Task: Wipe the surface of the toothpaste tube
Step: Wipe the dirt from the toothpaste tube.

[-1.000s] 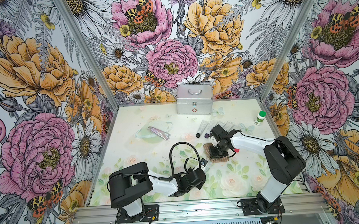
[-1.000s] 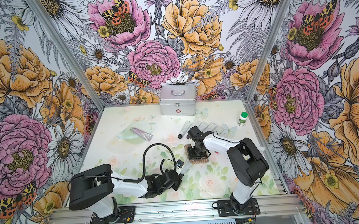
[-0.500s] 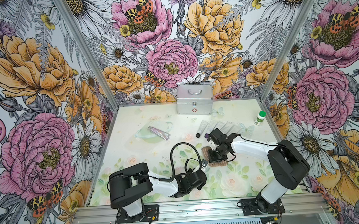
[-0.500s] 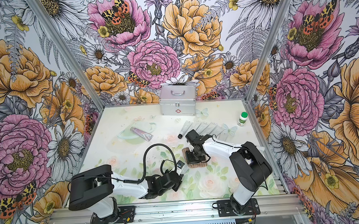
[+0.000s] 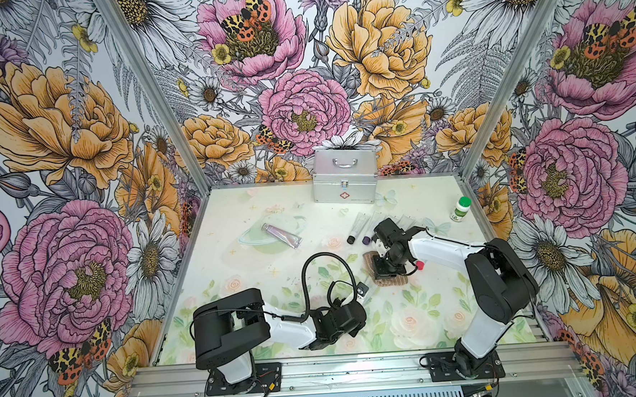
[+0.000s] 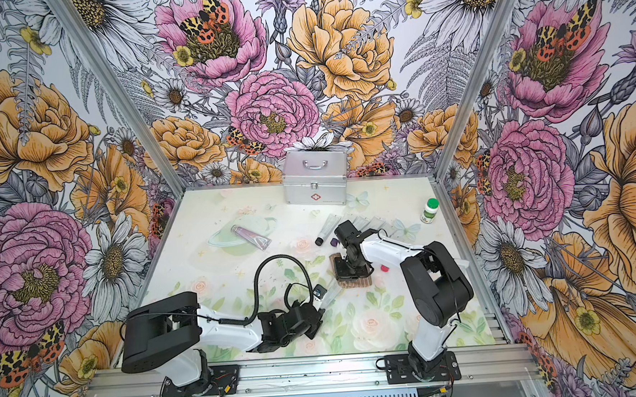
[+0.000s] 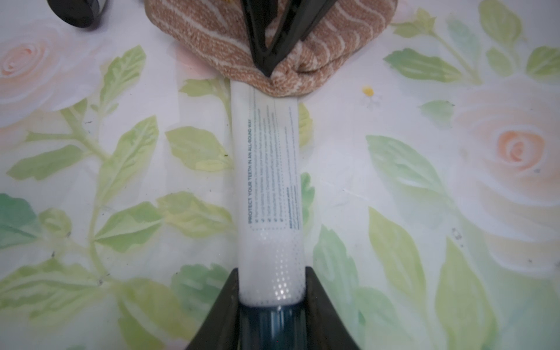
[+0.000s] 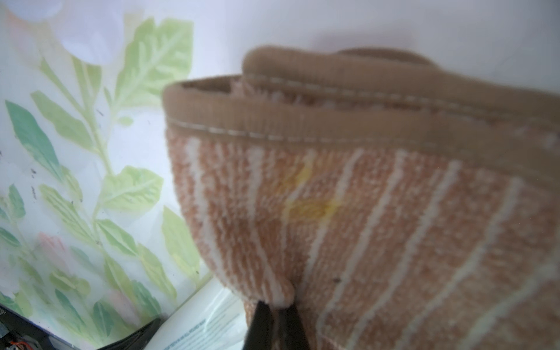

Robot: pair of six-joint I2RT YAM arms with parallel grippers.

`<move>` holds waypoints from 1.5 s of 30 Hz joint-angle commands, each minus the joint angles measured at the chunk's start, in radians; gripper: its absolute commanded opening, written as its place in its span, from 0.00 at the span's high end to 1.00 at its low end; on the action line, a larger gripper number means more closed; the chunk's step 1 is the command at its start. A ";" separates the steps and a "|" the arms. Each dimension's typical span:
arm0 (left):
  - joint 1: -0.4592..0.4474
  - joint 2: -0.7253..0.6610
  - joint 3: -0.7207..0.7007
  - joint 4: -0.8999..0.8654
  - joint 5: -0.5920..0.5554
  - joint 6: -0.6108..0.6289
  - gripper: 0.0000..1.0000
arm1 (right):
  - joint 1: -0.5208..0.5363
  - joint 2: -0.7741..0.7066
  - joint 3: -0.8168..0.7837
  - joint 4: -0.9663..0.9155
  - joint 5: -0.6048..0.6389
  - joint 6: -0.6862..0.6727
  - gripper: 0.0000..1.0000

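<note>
Floral tabletop (image 7: 394, 121) lies under a white, blue-lettered toothpaste tube (image 7: 269, 181).

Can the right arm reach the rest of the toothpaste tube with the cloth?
Probably yes: right gripper pinches the striped cloth on the end of the toothpaste tube; its bare length runs unobstructed to the left gripper holding it.

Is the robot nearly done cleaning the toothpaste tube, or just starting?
So far: the left end effector grips the tube at its cap end, and the right end effector pinches the cloth. In hand: the cloth rests on the tube's far end, so wiping looks under way. Left: most of the printed side lies bare between cloth and grip. I cannot tell whether that part has been wiped.
</note>
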 commanded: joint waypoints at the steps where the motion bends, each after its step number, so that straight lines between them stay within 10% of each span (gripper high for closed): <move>1: -0.002 0.021 -0.017 -0.089 -0.017 0.011 0.70 | 0.005 0.028 0.020 -0.006 0.027 -0.013 1.00; 15: 0.037 -0.047 -0.062 -0.043 0.061 0.002 0.70 | 0.129 -0.086 -0.062 0.026 -0.124 0.057 1.00; 29: 0.055 -0.065 -0.080 -0.027 0.085 -0.005 0.70 | 0.023 0.057 -0.027 0.024 0.097 -0.008 1.00; 45: 0.078 -0.085 -0.086 -0.003 0.159 -0.011 0.70 | 0.126 -0.036 0.045 0.013 -0.066 0.055 1.00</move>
